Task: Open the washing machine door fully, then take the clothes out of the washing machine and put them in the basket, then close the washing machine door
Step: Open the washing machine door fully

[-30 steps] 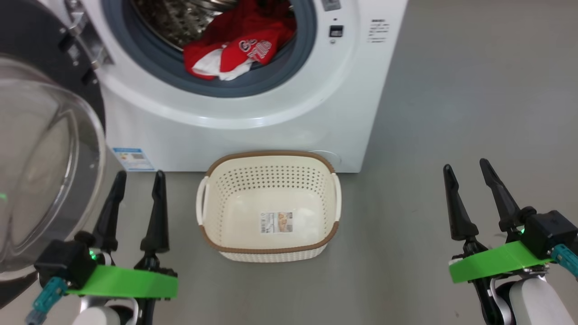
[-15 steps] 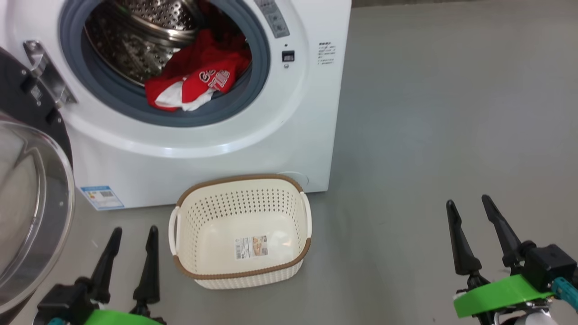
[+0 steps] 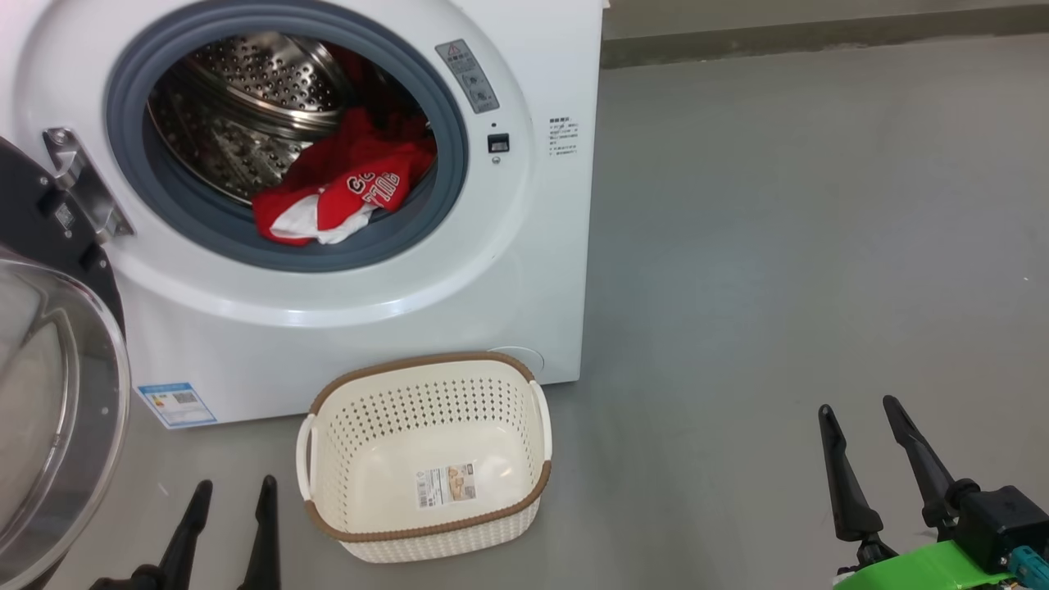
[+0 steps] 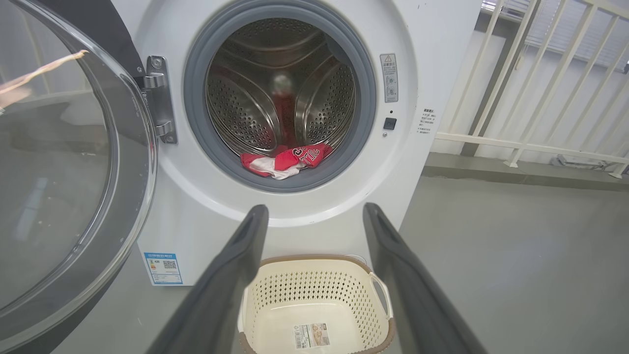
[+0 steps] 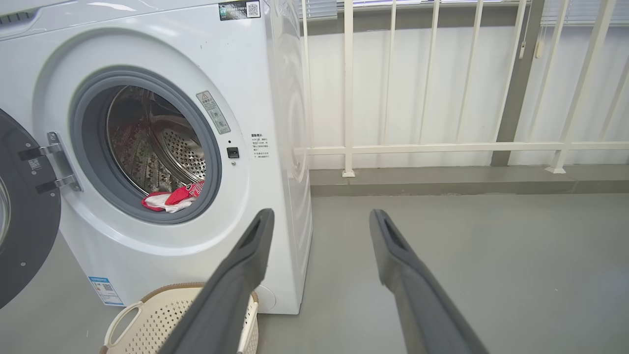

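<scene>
Washing machine door was seen swung open at 9 o'clock of the washing machine, cut off by the frame edge. Clothes, red/white, were lying at the drum mouth's 6 o'clock, lapping the grey seal. Their white print was folded and not legible. Basket was standing on the floor at the machine's 6 o'clock, with its floor sticker unreadable. The blue-white label with QR code was resolved in the left wrist view. A top QR sticker and white railing were caught by the right wrist view. Left gripper at 7 o'clock and right gripper at 4 o'clock were spread wide, nothing held.
</scene>
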Available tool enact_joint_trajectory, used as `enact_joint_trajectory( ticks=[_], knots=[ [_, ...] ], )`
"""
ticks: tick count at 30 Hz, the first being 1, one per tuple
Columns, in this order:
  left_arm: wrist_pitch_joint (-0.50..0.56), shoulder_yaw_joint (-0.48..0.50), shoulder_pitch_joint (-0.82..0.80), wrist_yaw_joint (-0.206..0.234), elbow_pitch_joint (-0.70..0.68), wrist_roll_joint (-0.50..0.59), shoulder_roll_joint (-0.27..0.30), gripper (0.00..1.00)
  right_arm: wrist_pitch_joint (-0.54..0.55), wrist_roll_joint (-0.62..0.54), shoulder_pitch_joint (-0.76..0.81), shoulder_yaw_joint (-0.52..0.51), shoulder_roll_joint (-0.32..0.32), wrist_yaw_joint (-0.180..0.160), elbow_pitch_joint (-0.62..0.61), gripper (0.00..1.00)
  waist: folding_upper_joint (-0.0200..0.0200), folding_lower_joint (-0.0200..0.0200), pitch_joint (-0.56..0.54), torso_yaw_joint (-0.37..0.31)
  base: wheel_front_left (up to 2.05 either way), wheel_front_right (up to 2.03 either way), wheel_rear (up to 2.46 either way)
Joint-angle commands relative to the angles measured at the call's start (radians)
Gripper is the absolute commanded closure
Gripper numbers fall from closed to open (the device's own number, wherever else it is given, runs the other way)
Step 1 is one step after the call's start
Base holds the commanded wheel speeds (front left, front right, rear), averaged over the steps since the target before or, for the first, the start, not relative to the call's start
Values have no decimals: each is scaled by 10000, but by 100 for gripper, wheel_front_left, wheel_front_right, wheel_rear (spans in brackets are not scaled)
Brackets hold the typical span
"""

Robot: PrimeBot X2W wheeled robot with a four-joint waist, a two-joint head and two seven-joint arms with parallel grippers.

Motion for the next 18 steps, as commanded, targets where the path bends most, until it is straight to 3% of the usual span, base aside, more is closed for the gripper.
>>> enact_joint_trajectory(
  ticks=[1,18],
  knots=[
    [-49,372,-103,141,-309,67,201,0,-62,-105,-125,197,-89,48,-268,0,0,0,-88,-11,0,0,0],
    [181,359,68,632,-768,39,140,0,-62,-110,-204,319,-89,48,-210,0,0,0,-101,74,1,-1,0]
  ],
)
